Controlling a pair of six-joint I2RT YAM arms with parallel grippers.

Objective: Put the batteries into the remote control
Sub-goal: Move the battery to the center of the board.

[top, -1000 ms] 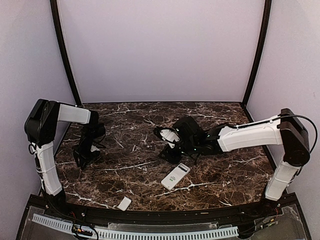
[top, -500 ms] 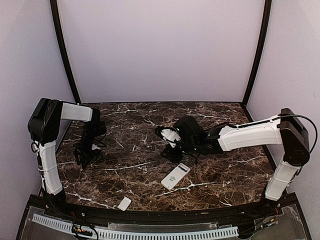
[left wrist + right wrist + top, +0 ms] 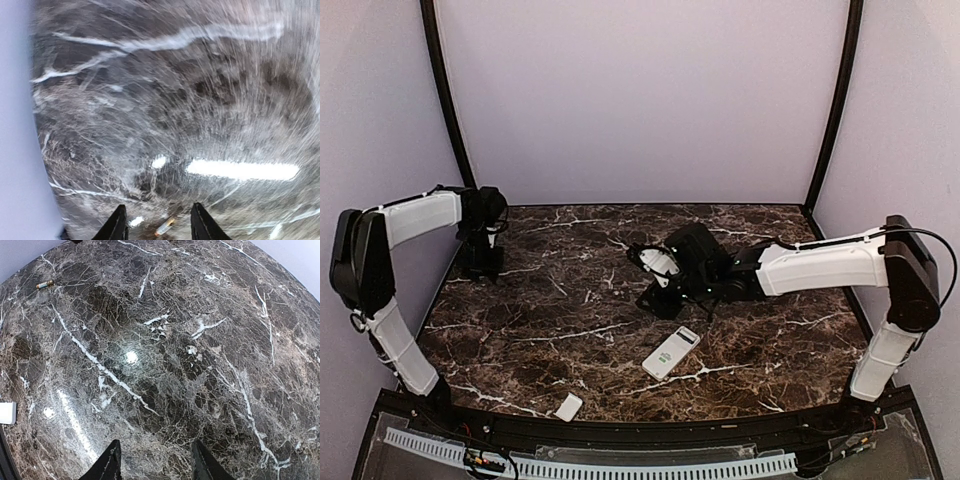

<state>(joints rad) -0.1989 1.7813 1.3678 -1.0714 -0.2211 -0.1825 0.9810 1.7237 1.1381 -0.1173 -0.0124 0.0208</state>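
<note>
Left wrist view: my left hand (image 3: 158,206), fingers apart, hovers over a battery (image 3: 165,227) on the far-left surface (image 3: 225,75), well apart from the remote control (image 3: 672,352) near my empty, parted right hand (image 3: 156,443); I should centre before closing.

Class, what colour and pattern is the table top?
The table top is dark brown marble with white veins, clearest in the right wrist view.

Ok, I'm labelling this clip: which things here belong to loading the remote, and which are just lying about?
Job in hand: remote control; battery, only one visible.
Lying about: white cover plate.
</note>
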